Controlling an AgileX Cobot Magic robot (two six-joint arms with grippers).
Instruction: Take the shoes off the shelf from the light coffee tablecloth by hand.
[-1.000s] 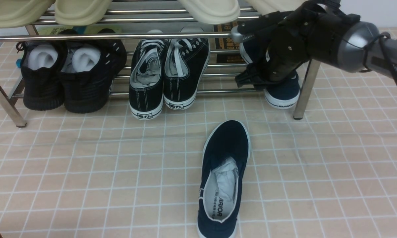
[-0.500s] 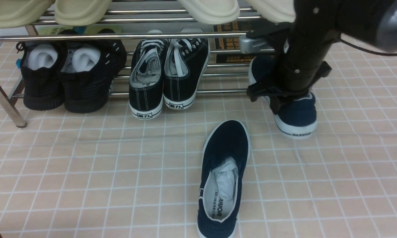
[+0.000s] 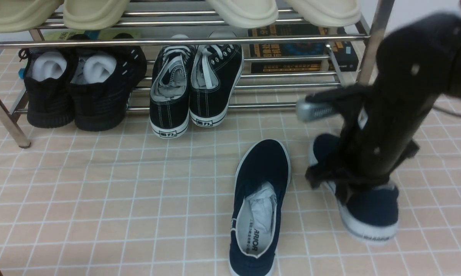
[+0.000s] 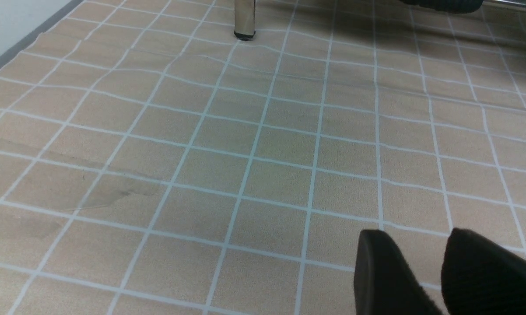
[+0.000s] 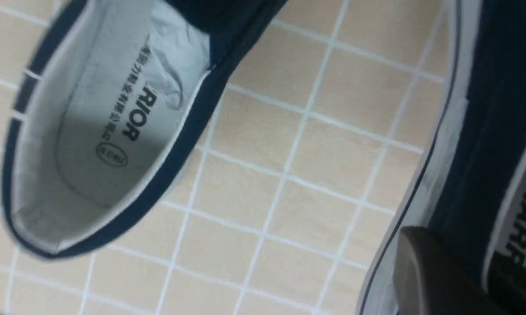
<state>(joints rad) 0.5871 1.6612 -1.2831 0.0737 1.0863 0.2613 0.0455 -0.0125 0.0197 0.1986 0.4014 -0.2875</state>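
While one tablecloth point(image 3: 100, 199) is carrying one shelf point(image 3: 176, 41), two shoes are showing clear of it, in front: the loose navy shoe point(image 3: 261, 172) and the second navy shoe point(image 3: 372, 211), which the right fingers point(image 5: 420, 271) are gripping at its side. The left fingers point(image 4: 385, 271) are standing apart, empty.

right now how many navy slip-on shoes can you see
2. One navy slip-on lies on the tablecloth in front of the shelf; the second navy slip-on is to its right, gripped by the right end effector, which hides part of it.
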